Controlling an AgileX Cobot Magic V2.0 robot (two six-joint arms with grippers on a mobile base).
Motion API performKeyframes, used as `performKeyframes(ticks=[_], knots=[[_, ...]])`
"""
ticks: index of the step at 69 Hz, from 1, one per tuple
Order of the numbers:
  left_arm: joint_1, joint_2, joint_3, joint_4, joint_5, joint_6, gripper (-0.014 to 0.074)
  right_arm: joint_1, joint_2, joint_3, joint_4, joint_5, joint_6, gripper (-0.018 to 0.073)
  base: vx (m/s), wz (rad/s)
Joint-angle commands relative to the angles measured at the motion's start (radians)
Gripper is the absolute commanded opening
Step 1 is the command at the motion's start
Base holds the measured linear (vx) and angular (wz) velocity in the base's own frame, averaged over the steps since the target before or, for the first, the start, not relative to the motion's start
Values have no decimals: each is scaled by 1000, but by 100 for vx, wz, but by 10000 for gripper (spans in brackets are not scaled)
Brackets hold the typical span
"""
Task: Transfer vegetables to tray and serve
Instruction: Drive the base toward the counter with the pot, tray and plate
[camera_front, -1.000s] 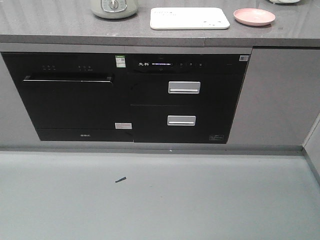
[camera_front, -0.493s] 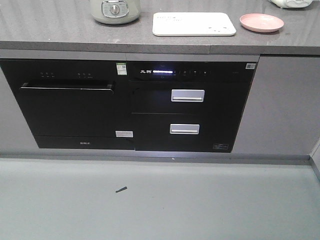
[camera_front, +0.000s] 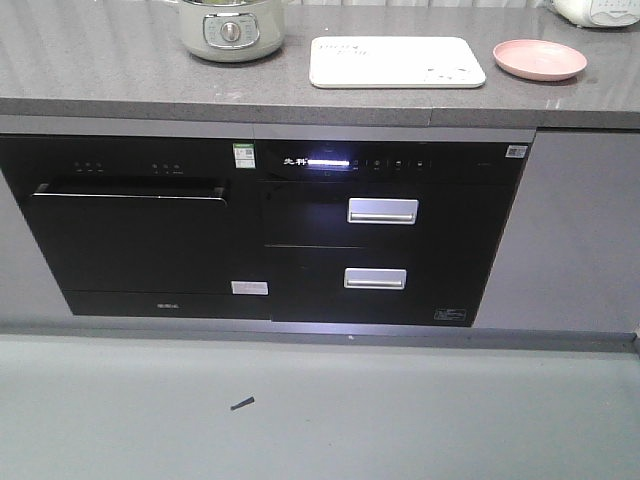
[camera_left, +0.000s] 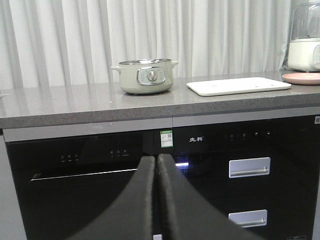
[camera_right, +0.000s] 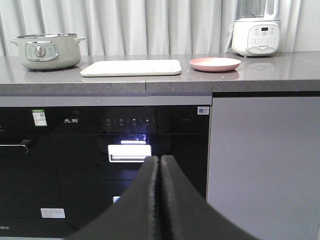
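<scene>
Though front view crops cooker (camera_front: 598, 10), right wrist shows it past tray (camera_right: 131, 68)

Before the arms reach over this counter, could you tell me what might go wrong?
The vegetables show clearly in no view; if they lie in the pale-green electric pot, its wall hides them. The pink plate sits right beside the tray, an easy wrong target. The left gripper and right gripper are both shut.
</scene>
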Motion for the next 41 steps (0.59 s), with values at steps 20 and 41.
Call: performKeyframes(ticks=[20,41], knots=[[-4,-14,27,-3,-76,-8,-6,0,-9,16,-10,-73,-9,-6,17,-10],[-4,-14,27,-3,-76,-8,-6,0,-9,16,-10,-73,-9,-6,19,-16]])
